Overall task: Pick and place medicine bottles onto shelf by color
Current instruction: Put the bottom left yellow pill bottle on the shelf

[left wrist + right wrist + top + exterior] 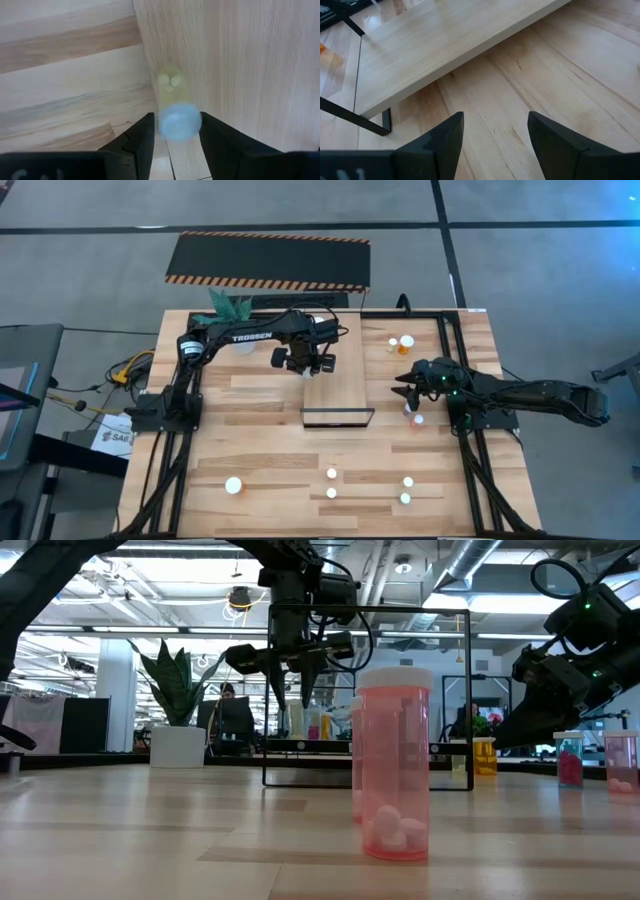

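Left end effector [172,137], frame centre in the high view, fingers pinching a pale bottle [175,107]; long axis vertical, white cap toward camera, over shelf [338,385] edge. Right end effector [495,135] spread above plank table [260,450]. Office room behind.

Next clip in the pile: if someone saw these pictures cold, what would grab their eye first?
Probably the pink medicine bottle with a white cap and pale tablets, standing right in front of the low camera. Next, the left gripper over the shelf at the table's middle, a pale bottle with a white cap between its fingers. The right gripper hangs open and empty over the tabletop beside the shelf.
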Tool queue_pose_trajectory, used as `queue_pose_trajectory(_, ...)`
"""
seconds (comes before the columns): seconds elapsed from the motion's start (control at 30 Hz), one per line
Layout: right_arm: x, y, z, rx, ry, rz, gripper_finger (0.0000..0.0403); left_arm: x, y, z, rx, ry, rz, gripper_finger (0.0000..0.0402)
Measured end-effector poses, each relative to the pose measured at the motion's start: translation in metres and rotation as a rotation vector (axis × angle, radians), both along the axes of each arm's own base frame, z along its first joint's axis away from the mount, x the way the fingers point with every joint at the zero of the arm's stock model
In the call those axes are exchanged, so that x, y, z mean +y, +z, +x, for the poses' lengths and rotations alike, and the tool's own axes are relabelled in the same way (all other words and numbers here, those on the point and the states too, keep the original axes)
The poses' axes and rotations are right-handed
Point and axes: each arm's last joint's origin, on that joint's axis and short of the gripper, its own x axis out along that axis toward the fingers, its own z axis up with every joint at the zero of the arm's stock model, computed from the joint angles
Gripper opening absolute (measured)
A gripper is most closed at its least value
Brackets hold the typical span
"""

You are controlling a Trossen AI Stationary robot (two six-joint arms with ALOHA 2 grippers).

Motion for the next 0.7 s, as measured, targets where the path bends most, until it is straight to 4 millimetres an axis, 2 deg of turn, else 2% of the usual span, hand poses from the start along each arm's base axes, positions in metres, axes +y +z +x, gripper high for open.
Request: queue_pose_trajectory(0.7,0.0000,0.0001,0.0000,0.000,0.000,0.000,0.0246,0.0024,0.0002,0.0022,-0.012,0.003,0.062,0.0129)
